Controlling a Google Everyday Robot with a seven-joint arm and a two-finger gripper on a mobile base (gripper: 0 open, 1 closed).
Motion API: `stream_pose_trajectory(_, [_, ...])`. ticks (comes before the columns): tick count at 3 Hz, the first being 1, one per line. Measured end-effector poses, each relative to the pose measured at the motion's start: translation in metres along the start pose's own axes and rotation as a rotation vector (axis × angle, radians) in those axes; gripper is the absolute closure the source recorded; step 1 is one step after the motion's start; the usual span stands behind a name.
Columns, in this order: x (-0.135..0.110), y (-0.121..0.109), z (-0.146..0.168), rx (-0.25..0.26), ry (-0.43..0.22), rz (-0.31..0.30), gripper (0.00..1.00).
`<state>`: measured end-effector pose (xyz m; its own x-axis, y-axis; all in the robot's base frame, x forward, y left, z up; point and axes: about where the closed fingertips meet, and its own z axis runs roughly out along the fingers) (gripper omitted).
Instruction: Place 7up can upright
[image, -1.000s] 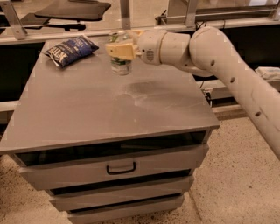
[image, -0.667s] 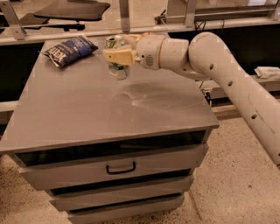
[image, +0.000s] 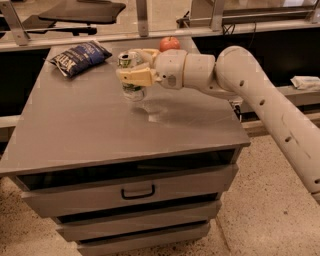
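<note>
The 7up can (image: 133, 90), silvery with green markings, is upright over the back middle of the grey table (image: 90, 135), its base several cm above the surface. My gripper (image: 133, 67) reaches in from the right and is opening around the can. One cream finger (image: 135, 77) crosses the can's front and the other sits behind its top. The white arm stretches away to the right.
A dark blue chip bag (image: 79, 57) lies at the table's back left corner. A red apple (image: 170, 43) sits at the back edge behind my wrist. Drawers with a handle (image: 138, 191) are below the tabletop. A railing runs behind the table.
My gripper has moved a little left and down with the can, bringing it closer to the tabletop. The apple now shows behind the wrist.
</note>
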<state>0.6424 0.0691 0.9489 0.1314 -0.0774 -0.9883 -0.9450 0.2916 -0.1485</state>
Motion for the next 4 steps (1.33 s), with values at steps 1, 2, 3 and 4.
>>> stream_pose_trajectory(1, [0.011,0.01,0.0,-0.027,-0.014,-0.005,0.61])
stream_pose_trajectory(2, [0.019,0.018,-0.001,-0.044,-0.023,-0.008,0.38])
stream_pose_trajectory(3, [0.025,0.024,-0.004,-0.057,-0.028,-0.007,0.15])
stream_pose_trajectory(4, [0.03,0.029,-0.008,-0.064,-0.028,-0.004,0.0])
